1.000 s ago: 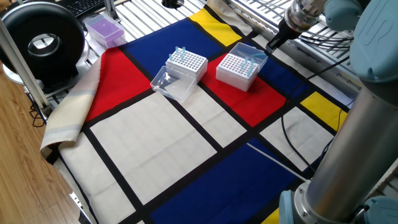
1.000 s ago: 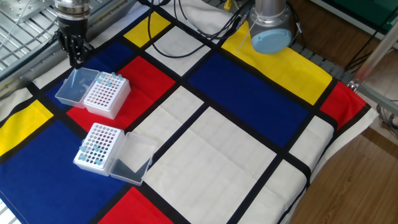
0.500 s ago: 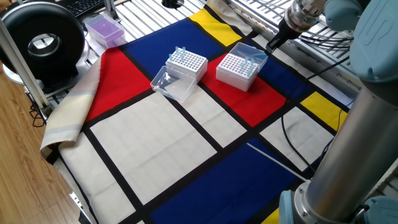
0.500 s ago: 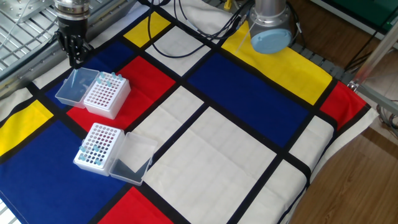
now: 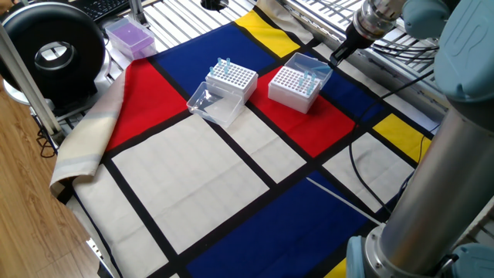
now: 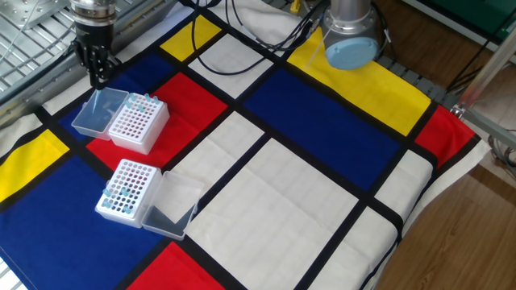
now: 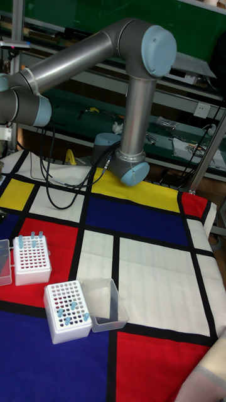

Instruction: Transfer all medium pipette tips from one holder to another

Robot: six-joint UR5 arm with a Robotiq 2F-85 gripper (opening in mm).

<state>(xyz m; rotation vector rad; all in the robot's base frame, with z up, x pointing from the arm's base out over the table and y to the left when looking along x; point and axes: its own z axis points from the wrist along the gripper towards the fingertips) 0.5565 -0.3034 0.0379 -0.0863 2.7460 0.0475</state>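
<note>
Two white perforated holders stand on the cloth with their clear lids open. The far holder (image 5: 293,86) (image 6: 135,125) (image 7: 31,260) carries a few pale-blue medium pipette tips (image 5: 310,76) (image 6: 139,101) (image 7: 31,239) along one edge. The near holder (image 5: 231,79) (image 6: 127,185) (image 7: 66,310) has several tips (image 5: 224,67) (image 6: 115,198) (image 7: 69,306). My gripper (image 5: 338,55) (image 6: 98,76) hangs just beyond the far holder's lid (image 6: 95,113), fingers pressed together; I see nothing held between them. It is out of the tall view.
A purple-lidded box (image 5: 130,36) and a round black device (image 5: 52,52) stand past the cloth's edge. Black cables (image 6: 266,32) cross the cloth near the arm's base (image 6: 351,44). A metal rack (image 6: 28,32) lies behind the gripper.
</note>
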